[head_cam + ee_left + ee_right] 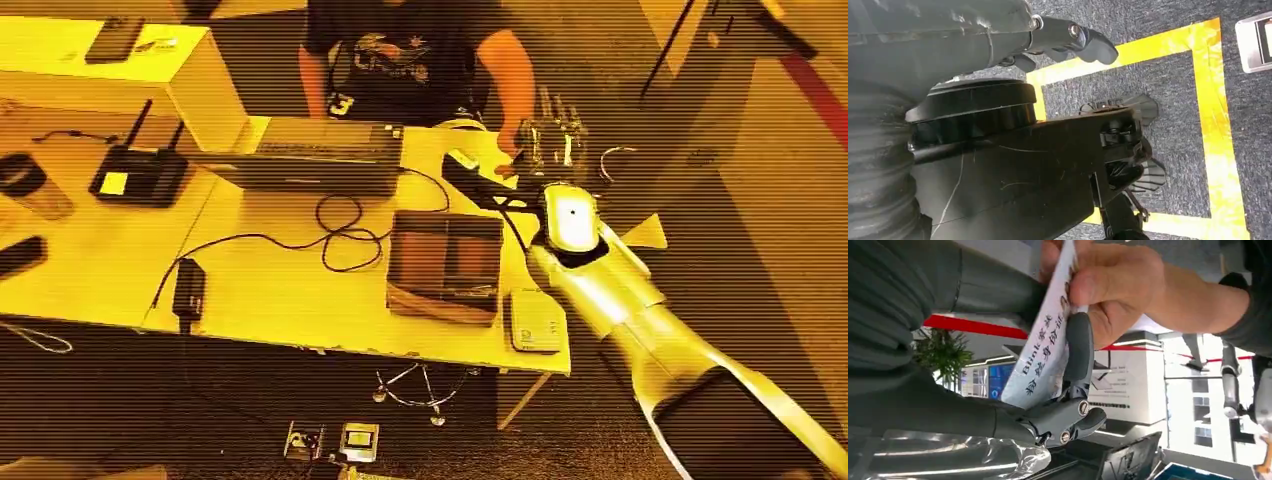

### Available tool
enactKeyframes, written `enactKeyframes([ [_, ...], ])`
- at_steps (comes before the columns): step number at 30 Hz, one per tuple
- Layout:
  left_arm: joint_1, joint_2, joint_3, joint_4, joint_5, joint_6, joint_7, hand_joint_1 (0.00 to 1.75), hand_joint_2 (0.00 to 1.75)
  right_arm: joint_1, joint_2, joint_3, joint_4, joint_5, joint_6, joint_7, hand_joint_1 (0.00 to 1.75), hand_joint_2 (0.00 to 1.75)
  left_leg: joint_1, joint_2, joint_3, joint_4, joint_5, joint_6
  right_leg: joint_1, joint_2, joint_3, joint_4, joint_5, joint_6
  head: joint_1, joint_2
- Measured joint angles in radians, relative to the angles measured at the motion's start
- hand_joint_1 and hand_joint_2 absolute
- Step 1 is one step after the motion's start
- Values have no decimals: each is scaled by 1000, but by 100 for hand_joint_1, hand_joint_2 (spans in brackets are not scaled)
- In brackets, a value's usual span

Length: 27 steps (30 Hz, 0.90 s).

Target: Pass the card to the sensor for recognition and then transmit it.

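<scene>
Holding the card (1043,347) between thumb and fingers, our right robot hand (553,140) is reaching out past the counter (280,290) edge, at about two o'clock in the head view, so the seated person can take it. The person's hand (1108,287) is already pinching the card's far end, so we are judging this the handover. Our left robot hand (1068,42) is hanging over the carpet, fingers curled and holding nothing.
</scene>
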Motion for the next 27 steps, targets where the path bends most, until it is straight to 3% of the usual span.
enactKeyframes([
  [19,-4,-5,-2,0,-38,-11,16,0,175,6,-52,25,47,12,-90,11,0,175,0,2,0,0,0,0,0,1,-1,0,0,0,0,0],
  [27,-5,-2,-1,0,-50,-16,15,0,175,3,-96,26,-44,24,-166,27,0,175,0,2,0,0,0,0,0,1,-1,0,1,0,0,0],
])
